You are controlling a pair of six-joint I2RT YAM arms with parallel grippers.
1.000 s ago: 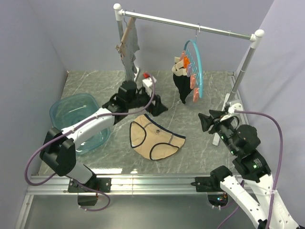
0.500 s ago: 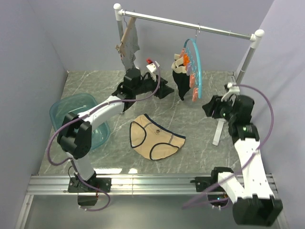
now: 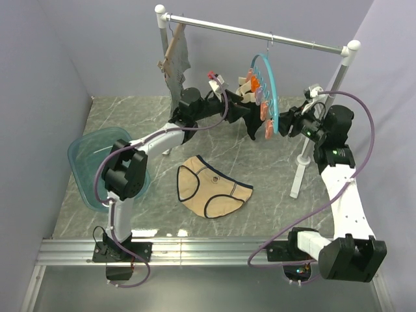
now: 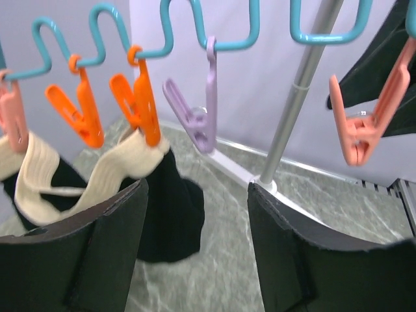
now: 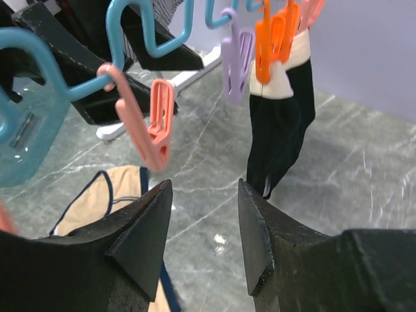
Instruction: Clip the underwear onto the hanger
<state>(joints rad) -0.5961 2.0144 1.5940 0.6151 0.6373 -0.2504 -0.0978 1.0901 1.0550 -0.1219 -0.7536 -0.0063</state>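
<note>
Both pairs of jaws stood parted and held nothing. The left gripper hovered at the left side of the hanger, just below a purple clip. The right gripper faced it from the right, under a pink clip. That hoop hung from the rail toward the bench's far right corner, with black underwear clipped on it. The underwear lay flat at mid-bench, nearer the near edge, untouched by either arm.
</note>
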